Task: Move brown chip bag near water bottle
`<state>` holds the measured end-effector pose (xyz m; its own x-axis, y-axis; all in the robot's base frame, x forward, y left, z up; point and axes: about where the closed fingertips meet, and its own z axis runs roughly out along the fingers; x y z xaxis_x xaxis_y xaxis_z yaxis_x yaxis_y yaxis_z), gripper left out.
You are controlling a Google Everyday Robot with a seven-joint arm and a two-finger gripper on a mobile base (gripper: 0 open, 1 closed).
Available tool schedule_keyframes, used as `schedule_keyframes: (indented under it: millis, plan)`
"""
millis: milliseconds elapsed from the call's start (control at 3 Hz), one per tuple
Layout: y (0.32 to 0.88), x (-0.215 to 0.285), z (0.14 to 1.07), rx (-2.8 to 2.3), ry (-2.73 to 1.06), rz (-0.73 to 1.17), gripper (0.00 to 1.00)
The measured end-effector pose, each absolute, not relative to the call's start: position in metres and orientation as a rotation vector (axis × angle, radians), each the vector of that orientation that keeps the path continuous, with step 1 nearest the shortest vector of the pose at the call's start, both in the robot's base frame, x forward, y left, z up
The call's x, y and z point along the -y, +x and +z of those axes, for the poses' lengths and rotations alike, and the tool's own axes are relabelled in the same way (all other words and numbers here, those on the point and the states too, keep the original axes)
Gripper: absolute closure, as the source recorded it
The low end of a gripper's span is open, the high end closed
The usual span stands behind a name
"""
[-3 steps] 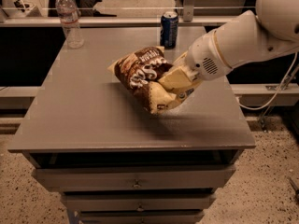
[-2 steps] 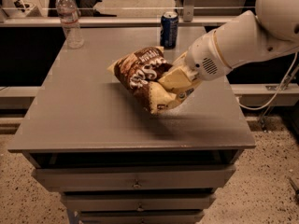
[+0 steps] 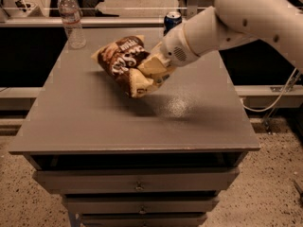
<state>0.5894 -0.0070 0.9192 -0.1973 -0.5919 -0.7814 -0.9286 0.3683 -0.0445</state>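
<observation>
Camera view: gripper (image 3: 152, 69) sits to the right of and in front of the water bottle (image 3: 71, 20), over the middle of the table (image 3: 142, 126). The jaws are closed down on the right end of the brown chip bag (image 3: 122, 60), pinching the crumpled foil with no gap beyond the bag material itself. The bag hangs out leftward from the grip, tilted, with its free end pointing toward the bottle. A shadow falls on the table below and to the right of the bag, so I judge it held clear of the surface, not dragged.

The bottle stands upright at the back-left corner of the table, apart from the bag, with bare table top between them. A soda can (image 3: 172, 20) stands to the right of the bottle along the same back edge, partly behind the arm (image 3: 222, 27); it is not part of the job.

Why held so: gripping one end leaves the bulk of the bag leading toward the bottle, so it can be set down close without the gripper reaching the bottle. A lifted carry keeps the crinkly bag from catching on the table.

Judgement: transport step, bag in hand, placement not yet done. Remaining: more travel toward the bottle, lower, release. Risks: the bag's leading end could brush the light upright bottle and tip it, and a thin pinch on slick foil may slip.
</observation>
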Motion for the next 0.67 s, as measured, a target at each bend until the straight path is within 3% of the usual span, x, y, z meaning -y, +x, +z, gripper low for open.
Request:
schedule_keyframes:
  millis: [667]
  plan:
    - [0.682, -0.03, 0.906, -1.863, -1.269, 0.526, 1.0]
